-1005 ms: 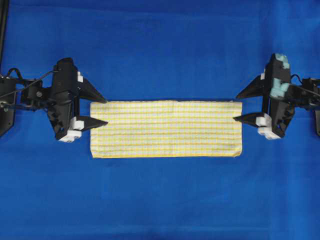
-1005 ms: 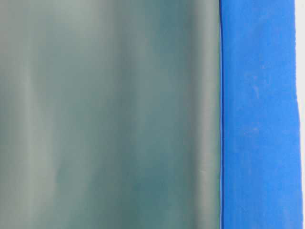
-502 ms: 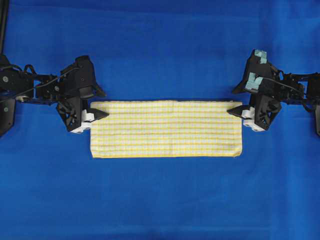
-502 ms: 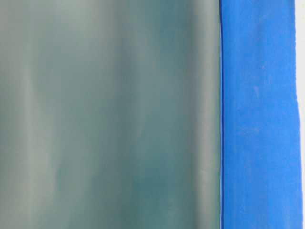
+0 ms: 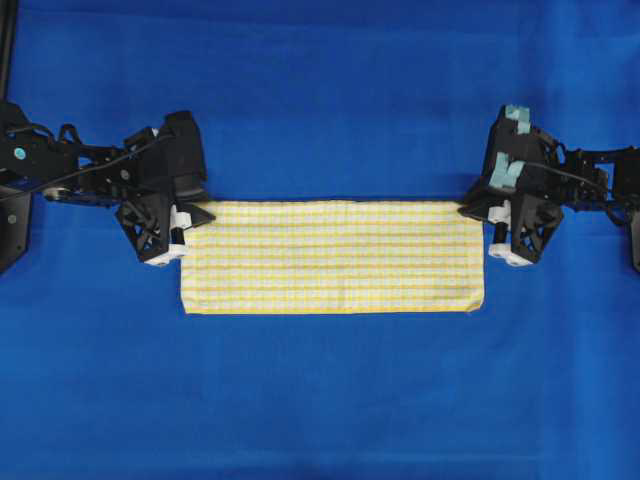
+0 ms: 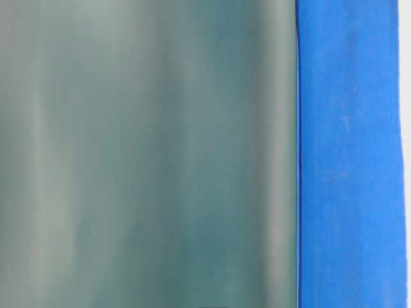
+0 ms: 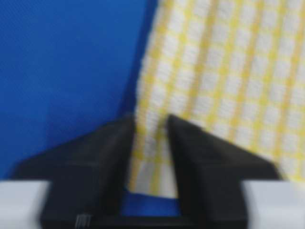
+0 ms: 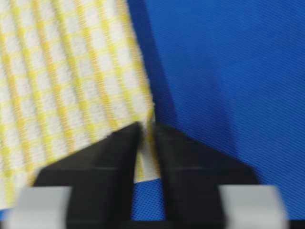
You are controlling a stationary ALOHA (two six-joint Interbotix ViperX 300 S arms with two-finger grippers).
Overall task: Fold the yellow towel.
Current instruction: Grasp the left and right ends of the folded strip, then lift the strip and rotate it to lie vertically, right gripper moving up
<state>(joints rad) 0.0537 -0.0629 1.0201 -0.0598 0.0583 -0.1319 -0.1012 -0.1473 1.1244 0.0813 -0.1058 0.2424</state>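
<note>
Since the earlier frames both arms have moved down at the towel's short ends, and both sets of fingers, then spread wide, have closed on the cloth.

The table [image 5: 320, 100] is covered in blue fabric. The table-level view shows only a blurred grey-green surface [image 6: 148, 154] and a strip of the blue cover at the right.

The towel [image 5: 333, 257] lies flat at the middle of the table as a long folded band, its long sides running left to right in the overhead view.

The left gripper [image 5: 192, 214] sits at the towel's far-left corner. In the left wrist view its fingers [image 7: 205, 157] are clamped on the towel's edge, with a narrow strip of cloth between them.

The right gripper [image 5: 474, 212] sits at the towel's far-right corner. In the right wrist view its fingers [image 8: 109, 162] are nearly together, pinching the towel's corner.
</note>
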